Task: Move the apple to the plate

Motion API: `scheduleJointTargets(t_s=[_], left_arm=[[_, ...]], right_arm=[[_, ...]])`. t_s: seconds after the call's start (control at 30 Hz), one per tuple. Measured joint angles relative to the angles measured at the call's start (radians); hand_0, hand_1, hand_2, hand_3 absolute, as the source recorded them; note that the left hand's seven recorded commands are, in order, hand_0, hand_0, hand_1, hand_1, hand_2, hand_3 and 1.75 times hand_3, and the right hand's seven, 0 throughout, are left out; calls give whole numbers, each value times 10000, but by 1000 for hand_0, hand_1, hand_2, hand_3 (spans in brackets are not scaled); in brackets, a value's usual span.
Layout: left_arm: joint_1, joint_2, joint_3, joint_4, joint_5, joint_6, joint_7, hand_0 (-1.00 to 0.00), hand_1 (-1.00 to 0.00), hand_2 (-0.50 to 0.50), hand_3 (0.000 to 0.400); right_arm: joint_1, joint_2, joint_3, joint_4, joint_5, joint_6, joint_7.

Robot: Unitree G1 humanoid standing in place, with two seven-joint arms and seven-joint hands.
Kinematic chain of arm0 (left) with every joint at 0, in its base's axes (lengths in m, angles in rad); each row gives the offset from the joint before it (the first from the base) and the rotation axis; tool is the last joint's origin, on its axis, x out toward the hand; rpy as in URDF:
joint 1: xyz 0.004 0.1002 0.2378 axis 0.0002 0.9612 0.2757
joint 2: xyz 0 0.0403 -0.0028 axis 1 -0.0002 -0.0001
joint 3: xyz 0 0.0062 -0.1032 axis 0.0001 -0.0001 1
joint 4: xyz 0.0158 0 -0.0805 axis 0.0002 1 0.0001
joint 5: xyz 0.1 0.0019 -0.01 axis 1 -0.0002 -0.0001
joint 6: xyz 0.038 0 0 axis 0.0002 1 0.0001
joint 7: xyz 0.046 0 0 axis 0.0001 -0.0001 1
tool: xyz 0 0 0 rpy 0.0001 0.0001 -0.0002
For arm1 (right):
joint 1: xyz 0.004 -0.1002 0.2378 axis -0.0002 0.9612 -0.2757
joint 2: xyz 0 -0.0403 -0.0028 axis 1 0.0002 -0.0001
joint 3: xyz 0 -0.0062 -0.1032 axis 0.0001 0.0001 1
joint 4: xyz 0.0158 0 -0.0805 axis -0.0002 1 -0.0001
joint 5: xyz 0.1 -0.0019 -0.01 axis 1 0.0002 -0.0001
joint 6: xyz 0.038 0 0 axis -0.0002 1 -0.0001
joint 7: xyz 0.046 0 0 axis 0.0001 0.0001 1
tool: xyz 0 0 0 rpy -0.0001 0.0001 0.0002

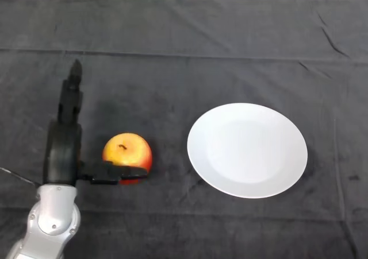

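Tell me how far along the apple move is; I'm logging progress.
Done: the left hand has reached the apple, which sits on the dark cloth left of the white plate. In hand: the thumb touches the apple's near side while the fingers point straight away, not closed around it. Left: grasping, lifting, and setting the apple on the plate, which holds nothing.

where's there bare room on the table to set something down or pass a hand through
The cloth lies bare along the far side, beyond the plate and apple, and along the near edge. A bare strip separates apple and plate. It is crowded at the left, where the left hand sits against the apple.
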Motion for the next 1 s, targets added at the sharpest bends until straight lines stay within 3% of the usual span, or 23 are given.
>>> scheduleJointTargets(t_s=[0.4, 0.83, 0.87, 0.9, 0.93, 0.97, 1.0], left_arm=[[-185, -12, -299, 1975, -39, -565, -228, 0, 0, 0, 0], [-1208, -175, -345, 3426, -38, -810, -278, 0, 0, 0, 0], [-1207, -207, -346, 3437, -37, -810, -278, -345, 0, -173, 138], [-1207, -233, -347, 3452, -35, -810, -277, -506, 0, -253, 202], [-1207, -256, -355, 3459, -34, -810, -277, -914, 0, -457, 365], [-1207, -262, -357, 3460, -33, -810, -275, -1000, -522, -239, 400], [-1207, -262, -359, 3461, -25, -811, -274, -1000, -980, -10, 400]], right_arm=[[0, 0, 1, -5, 1, 0, -3], [0, 0, -2, -6, 1, 0, -3], [0, 0, -2, -6, 1, 0, -3], [0, 0, -3, -6, 1, 0, -3], [0, 0, -2, -6, 1, 0, -3], [0, 0, -2, -6, 1, 0, -3], [0, 0, -3, -6, 1, 0, -3]])
